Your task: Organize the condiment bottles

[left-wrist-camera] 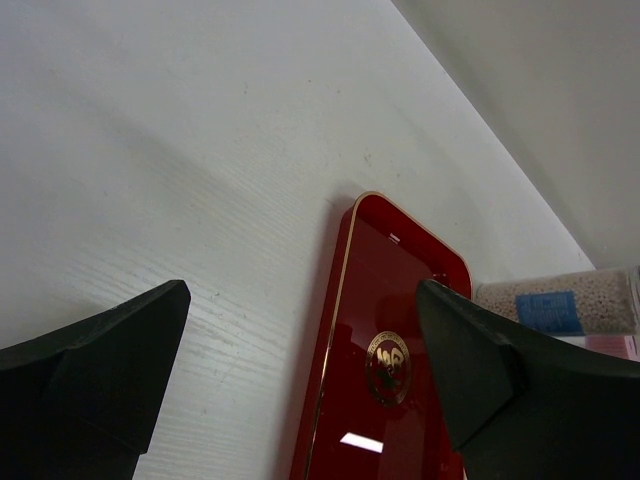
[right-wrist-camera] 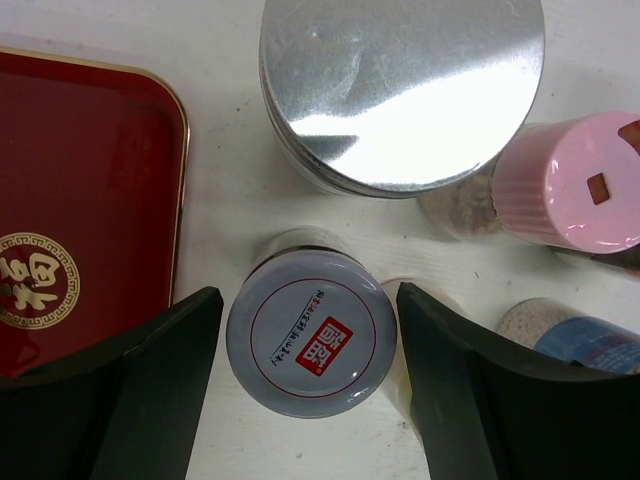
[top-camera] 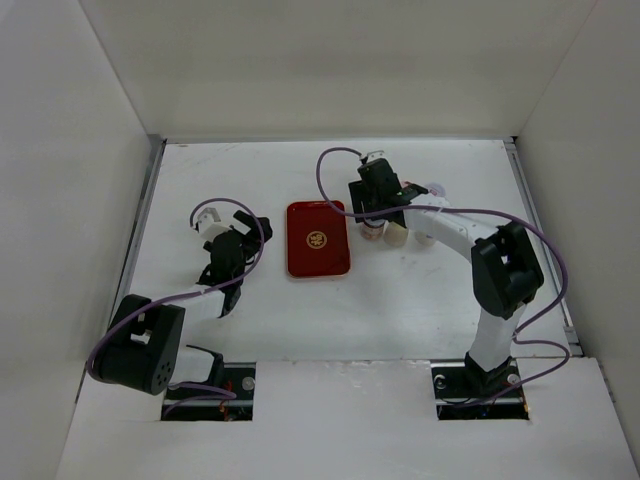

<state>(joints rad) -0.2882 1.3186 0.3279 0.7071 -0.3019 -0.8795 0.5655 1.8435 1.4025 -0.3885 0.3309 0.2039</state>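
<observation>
My right jaws: spread wide either side of the grey-capped jar, not closed on it | my left jaws: spread wide, empty, over counter beside red tray

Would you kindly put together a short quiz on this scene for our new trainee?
1. True or false: the red tray already holds a bottle.
2. Which one sits between the jaws of the right gripper? A) pink cap B) grey cap with red logo C) large mirror-like lid
3. Fill in: the left gripper has open jaws and holds ____.
Key: 1 false; 2 B; 3 nothing.
</observation>
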